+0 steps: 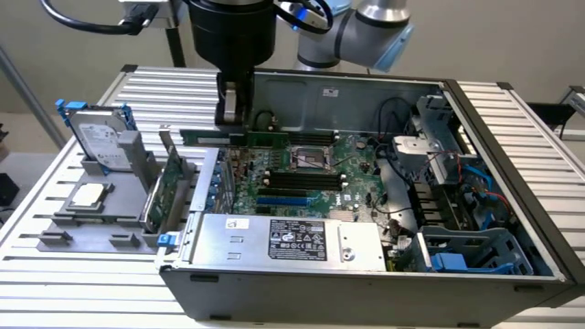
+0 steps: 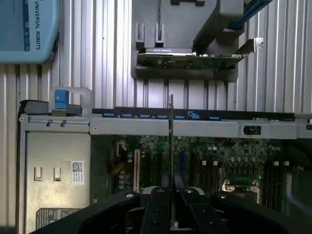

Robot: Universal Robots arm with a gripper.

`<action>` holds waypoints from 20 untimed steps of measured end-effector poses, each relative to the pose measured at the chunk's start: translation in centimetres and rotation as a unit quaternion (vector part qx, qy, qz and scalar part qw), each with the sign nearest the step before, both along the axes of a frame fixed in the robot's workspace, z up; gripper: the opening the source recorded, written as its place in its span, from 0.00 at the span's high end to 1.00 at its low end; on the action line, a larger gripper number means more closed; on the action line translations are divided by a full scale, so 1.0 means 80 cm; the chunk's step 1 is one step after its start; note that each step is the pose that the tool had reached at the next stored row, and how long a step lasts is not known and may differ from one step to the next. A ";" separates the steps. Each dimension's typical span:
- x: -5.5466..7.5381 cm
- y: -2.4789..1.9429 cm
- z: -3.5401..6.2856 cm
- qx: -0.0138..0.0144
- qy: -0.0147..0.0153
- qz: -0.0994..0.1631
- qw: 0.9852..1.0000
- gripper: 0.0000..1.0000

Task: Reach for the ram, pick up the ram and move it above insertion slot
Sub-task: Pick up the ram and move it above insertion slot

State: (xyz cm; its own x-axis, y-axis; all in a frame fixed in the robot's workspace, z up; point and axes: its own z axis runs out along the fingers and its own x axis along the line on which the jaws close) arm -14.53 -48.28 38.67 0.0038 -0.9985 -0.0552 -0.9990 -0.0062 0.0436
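Note:
The ram (image 1: 265,138) is a long thin green strip held level in my gripper (image 1: 233,125), which is shut on it near its middle. It hangs above the left edge of the open computer case (image 1: 366,274), partly outside it. The black memory slots (image 1: 302,181) lie lower down and nearer the front than the strip. In the wrist view the ram (image 2: 170,141) appears edge-on as a thin line rising from between my fingers (image 2: 156,207), with the gripper (image 2: 170,194) closed around it. The slots (image 2: 207,168) and a blue slot (image 2: 181,163) sit just beside that line.
A grey power supply (image 1: 283,240) fills the case's front. On the exterior view's left, a grey holder (image 1: 92,226) carries a hard drive (image 1: 96,137), a processor chip (image 1: 89,195) and a green expansion card (image 1: 166,188). Cables and a drive cage (image 1: 475,250) crowd the right.

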 end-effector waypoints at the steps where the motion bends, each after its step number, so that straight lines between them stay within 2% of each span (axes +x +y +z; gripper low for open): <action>1: 0.003 0.0040 -0.001 0.000 0.000 0.000 1.000 0.86; 5: 0.019 0.0177 -0.003 0.000 0.000 0.000 1.000 0.86; 8: 0.033 0.0241 -0.005 0.000 0.000 0.000 1.000 0.86; 11: 0.050 0.0274 -0.007 0.000 0.000 0.000 1.000 0.86; 16: 0.074 0.0296 -0.010 0.000 -0.001 0.000 1.000 0.86; 20: 0.089 0.0311 -0.012 0.000 -0.003 0.000 1.000 0.86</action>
